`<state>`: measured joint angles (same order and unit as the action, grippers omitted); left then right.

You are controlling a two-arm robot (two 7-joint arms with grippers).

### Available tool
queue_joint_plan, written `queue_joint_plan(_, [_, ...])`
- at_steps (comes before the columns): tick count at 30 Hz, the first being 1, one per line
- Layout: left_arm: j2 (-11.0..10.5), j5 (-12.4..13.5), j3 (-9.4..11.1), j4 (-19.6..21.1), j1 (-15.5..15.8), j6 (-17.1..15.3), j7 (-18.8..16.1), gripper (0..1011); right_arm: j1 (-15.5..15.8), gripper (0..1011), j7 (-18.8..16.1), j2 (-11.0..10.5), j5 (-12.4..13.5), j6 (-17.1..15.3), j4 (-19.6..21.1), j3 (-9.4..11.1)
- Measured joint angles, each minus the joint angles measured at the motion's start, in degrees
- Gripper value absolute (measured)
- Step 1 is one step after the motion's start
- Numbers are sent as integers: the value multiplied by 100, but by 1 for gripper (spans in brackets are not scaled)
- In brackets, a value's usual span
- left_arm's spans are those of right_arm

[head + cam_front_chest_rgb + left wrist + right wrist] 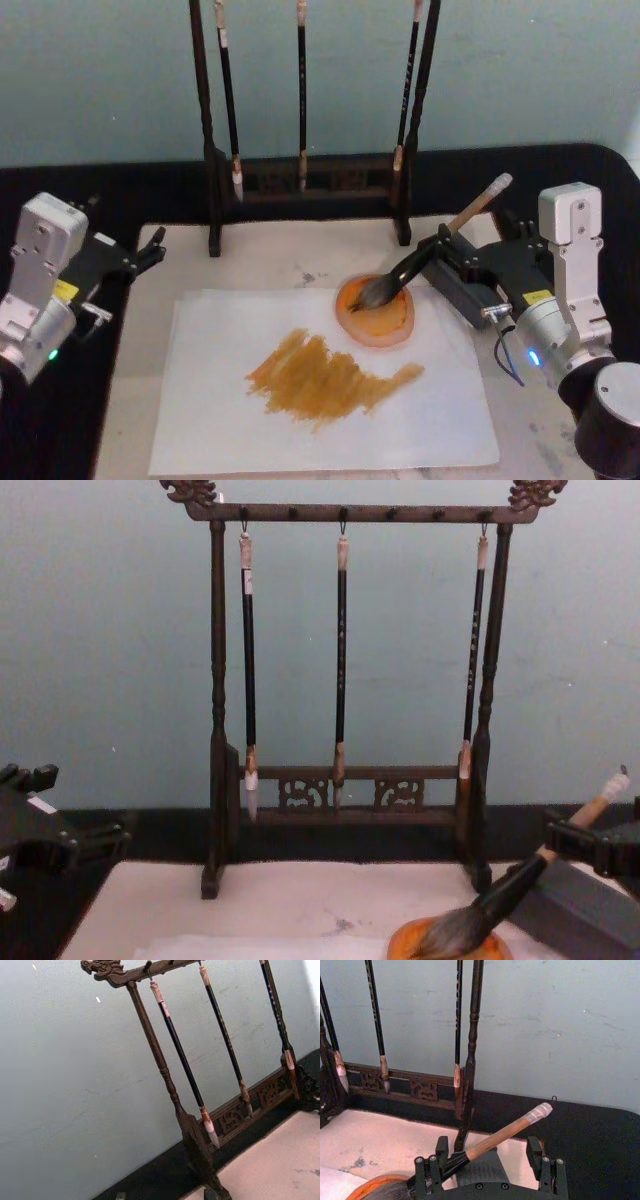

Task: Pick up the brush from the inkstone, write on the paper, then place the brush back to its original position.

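Open jaws of right gripper seemingly flank brush; tuft base hidden.

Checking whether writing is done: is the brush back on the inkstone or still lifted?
Back on it: the brush leans tilted, tuft in the inkstone, the open right gripper around its handle.

Brush stand walls off the rear; paper lies open in front.

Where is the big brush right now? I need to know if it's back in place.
In the head view the brush lies right of centre, tuft in the inkstone, handle leaning on the grey block, between the right claw's open fingers.
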<state>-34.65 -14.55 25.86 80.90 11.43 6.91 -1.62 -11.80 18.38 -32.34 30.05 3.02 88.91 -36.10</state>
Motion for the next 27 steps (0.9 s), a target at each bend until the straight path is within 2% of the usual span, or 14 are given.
queue_joint_plan(27, [0, 0, 0, 0, 0, 0, 0, 1010, 0, 1000, 0, 0, 0, 0, 0, 0])
